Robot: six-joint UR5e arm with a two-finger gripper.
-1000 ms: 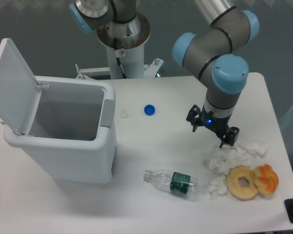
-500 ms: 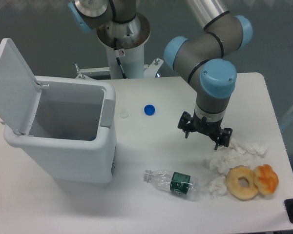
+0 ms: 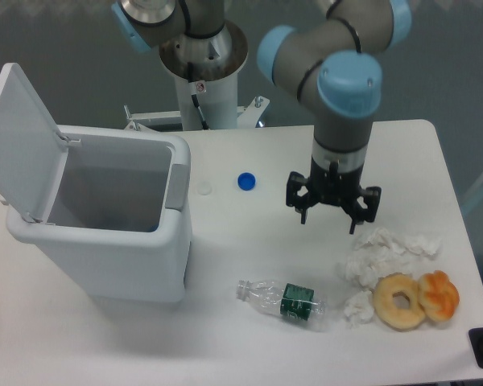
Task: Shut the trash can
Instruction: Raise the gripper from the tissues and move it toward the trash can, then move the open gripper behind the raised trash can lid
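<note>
A: Where is the trash can point(image 3: 105, 229)?
B: On the left of the bench point(image 3: 249, 241). Its lid point(image 3: 20, 141) is tipped up and back on the far-left hinge, so the bin is open and nothing is closed yet.
A: And the hand point(image 3: 332, 201)?
B: It hangs over the bench's middle-right, well apart from the bin, fingers spread and empty. It's likely free to push the lid.
A: Small items?
B: A bottle point(image 3: 286, 299), a doughnut point(image 3: 399, 301) and a blue cap point(image 3: 245, 182), all lying loose.
</note>
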